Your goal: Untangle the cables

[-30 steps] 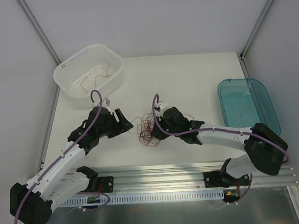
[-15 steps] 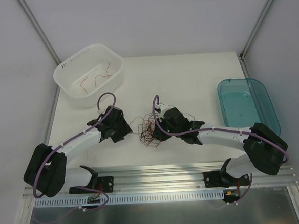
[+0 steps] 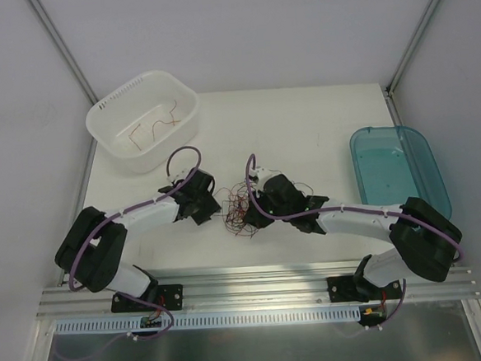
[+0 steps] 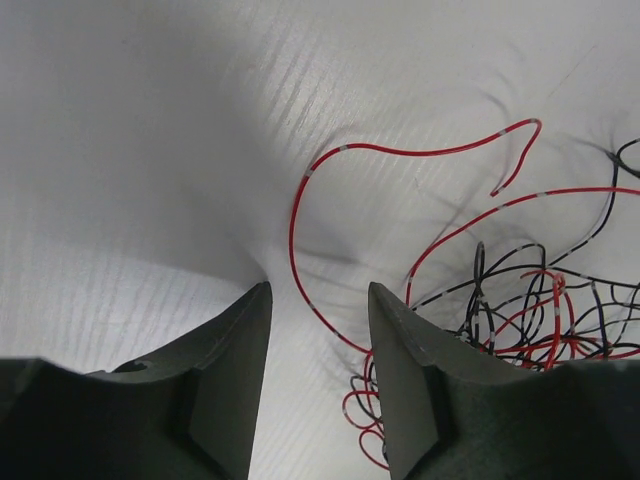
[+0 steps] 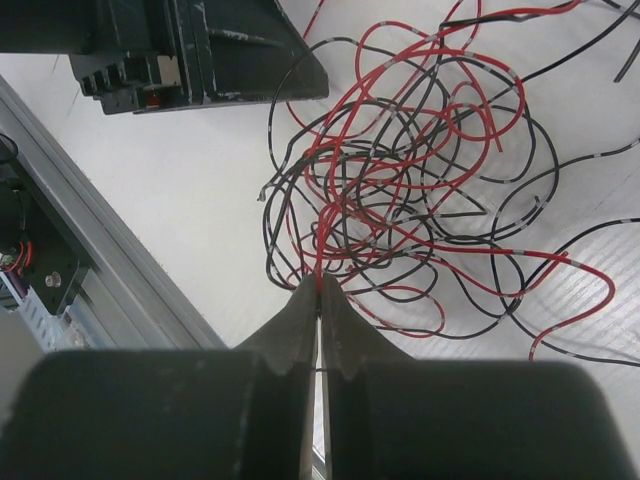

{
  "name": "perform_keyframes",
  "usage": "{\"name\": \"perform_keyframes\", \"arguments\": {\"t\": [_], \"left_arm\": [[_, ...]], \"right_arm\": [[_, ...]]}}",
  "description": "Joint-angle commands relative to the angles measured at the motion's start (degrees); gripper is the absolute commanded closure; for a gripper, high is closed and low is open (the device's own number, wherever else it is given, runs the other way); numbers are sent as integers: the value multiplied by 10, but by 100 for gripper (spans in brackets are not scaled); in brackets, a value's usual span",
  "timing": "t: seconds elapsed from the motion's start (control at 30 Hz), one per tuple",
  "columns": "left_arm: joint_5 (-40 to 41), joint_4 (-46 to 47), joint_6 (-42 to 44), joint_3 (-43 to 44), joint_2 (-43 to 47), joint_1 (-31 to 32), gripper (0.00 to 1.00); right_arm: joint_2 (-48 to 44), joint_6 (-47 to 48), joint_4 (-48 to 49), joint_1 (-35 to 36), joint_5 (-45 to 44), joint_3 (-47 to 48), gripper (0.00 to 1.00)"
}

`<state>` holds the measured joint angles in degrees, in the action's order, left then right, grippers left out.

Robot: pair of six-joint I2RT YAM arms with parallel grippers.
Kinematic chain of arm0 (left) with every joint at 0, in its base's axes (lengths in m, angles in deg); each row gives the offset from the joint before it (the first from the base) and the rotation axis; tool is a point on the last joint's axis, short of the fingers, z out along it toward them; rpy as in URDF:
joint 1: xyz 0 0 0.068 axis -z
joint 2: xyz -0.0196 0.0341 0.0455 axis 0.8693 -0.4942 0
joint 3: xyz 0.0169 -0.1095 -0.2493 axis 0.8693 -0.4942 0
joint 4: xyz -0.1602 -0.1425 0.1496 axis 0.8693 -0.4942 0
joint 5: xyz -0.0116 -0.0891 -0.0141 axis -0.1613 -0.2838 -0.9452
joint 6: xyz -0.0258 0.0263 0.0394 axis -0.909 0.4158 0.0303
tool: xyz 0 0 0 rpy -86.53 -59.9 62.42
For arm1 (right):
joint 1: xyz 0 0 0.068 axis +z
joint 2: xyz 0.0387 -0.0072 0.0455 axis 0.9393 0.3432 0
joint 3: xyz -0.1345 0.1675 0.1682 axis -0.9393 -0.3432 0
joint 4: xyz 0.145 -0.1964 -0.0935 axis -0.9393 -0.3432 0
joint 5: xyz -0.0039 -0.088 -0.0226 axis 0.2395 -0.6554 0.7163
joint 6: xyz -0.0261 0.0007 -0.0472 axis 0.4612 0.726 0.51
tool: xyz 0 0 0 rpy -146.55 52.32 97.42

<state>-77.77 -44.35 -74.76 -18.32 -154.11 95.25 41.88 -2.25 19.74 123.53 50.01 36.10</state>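
The cables [image 3: 238, 213] lie as a tangle of thin red and black wires on the white table, between my two grippers. My right gripper [image 3: 254, 213] is shut on a few red strands at the tangle's near edge [image 5: 320, 283], and the rest of the tangle [image 5: 400, 190] spreads beyond its tips. My left gripper [image 3: 215, 204] is at the tangle's left side, low over the table and open [image 4: 318, 290]. One long red wire [image 4: 400, 150] loops out from the tangle [image 4: 520, 300] and runs between the left fingertips [image 4: 262, 292] without being pinched.
A white basket [image 3: 103, 107] at the back left holds a couple of loose red wire pieces [image 3: 150, 129]. A blue translucent bin [image 3: 361, 139] stands at the right. An aluminium rail [image 3: 256, 283] runs along the table's near edge. The left gripper's body [image 5: 200, 50] sits close beyond the tangle.
My left arm has swung its gripper to the right, up to the tangle's left edge, and its jaws have narrowed. The right gripper has kept its hold and barely moved.
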Motion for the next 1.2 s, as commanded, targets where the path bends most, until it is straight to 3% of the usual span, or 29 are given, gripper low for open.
{"name": "perform_keyframes", "arguments": {"t": [0.0, 0.03, 0.17, 0.27, 0.4, 0.67, 0.93, 1.1, 1.17], "left_arm": [[29, 5, -23, 20, -19, 8, 59], [32, 6, -22, 22, -22, 9, 62], [42, 4, -15, 23, -31, 11, 90], [68, -8, 10, 22, -16, 10, 100], [117, -73, 63, 44, 33, -15, 100], [159, -154, 224, 72, 175, -160, 100], [209, -224, 339, 128, 292, -281, 100], [203, -257, 382, 196, 325, -379, 100], [183, -262, 389, 224, 331, -382, 100]], "right_arm": [[-8, 7, 26, -2, 12, -8, 99], [-8, 8, 26, -3, 13, -9, 99], [-20, 10, 19, -3, 2, -13, 99], [-37, 8, 3, -10, -15, -16, 99], [-69, -3, -54, -35, -51, -22, 99], [-174, -22, -199, -141, -131, -45, 99], [-242, -9, -277, -223, -123, -47, 99], [-255, -2, -293, -258, -111, -45, 99], [-251, 6, -295, -260, -102, -41, 99]]}}
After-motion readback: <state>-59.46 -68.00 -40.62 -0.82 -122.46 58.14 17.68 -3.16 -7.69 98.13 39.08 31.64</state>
